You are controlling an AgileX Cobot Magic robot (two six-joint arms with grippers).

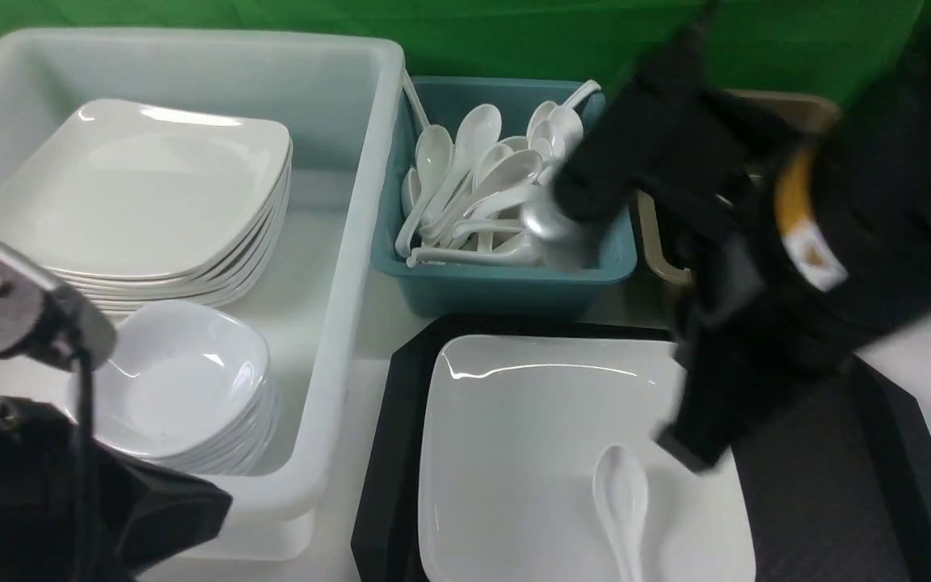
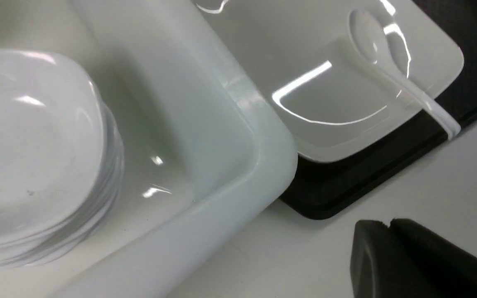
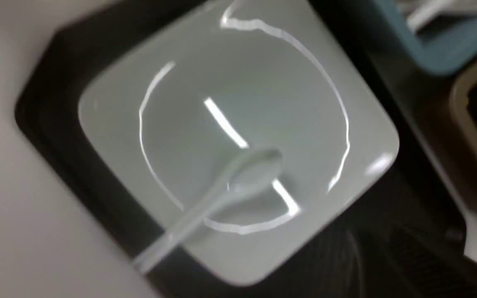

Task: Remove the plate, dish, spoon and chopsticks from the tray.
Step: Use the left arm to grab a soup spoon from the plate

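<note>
My right gripper (image 1: 688,449): a blurred black tip over the plate's 3 o'clock edge. I cannot tell whether the jaws are apart or together, and I see nothing in them.
My left gripper (image 2: 387,225): fingers pressed together and empty, over bare table off the tray's 8 o'clock side.
Plate (image 1: 514,453): not yet cleared; it lies flat on the tray (image 1: 389,453) and covers its 9 o'clock half.
Spoon (image 1: 621,493): not yet cleared; it lies on the plate at about 5 o'clock, bowl up, with its handle running out over the plate's rim.
Dish: I see none on the tray, so I judge it is probably cleared. A stack of dishes (image 1: 174,388) sits in the white tub (image 1: 336,323) at the tray's 9 o'clock, in front of a stack of plates (image 1: 134,194).
Chopsticks: I see none anywhere.
Teal bin (image 1: 506,283): at the tray's 12 o'clock, full of spoons (image 1: 473,186).
Left to do: the spoon and the plate, by my reckoning.
Hidden: my right arm covers much of the tray's 3 o'clock half and most of the brown bin (image 1: 789,105) at 1 o'clock, so chopsticks could be in either place. The tray's near edge is cut off.
Blur: the right wrist view is smeared, so fine detail is lost.
</note>
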